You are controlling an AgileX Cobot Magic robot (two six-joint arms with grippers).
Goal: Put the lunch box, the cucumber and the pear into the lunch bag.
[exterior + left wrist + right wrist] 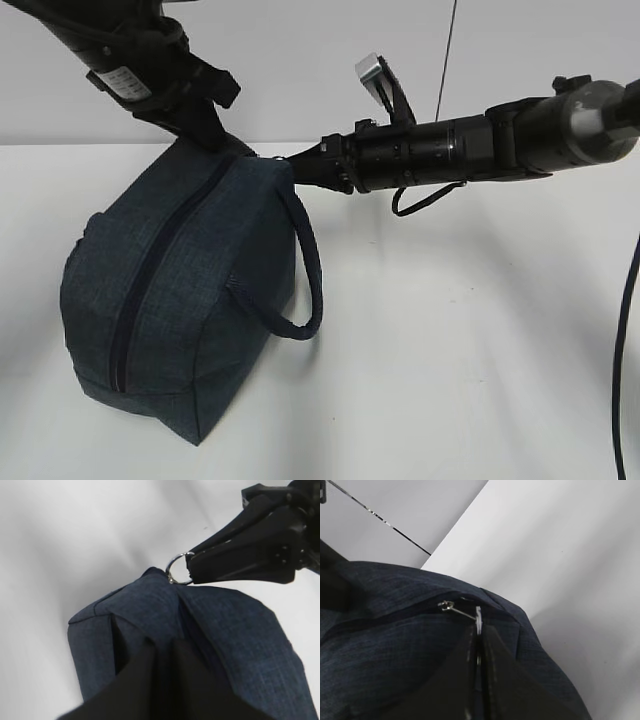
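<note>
Pinching lunch bag (pixel 180 300) fabric — left gripper (pixel 162 647); right gripper (pixel 479 630) clamped on ring pull (pixel 176 569).

A white label (pixel 122 82) on the left arm carries print too small to read.

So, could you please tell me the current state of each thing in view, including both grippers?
Dark navy fabric lunch bag: lying on the white table, black zipper looks closed.
Silver ring pull: pinched by the right gripper, at the bag's far end.
Right gripper: shut on the ring pull.
Left gripper: shut, pinching the bag's fabric.
</note>
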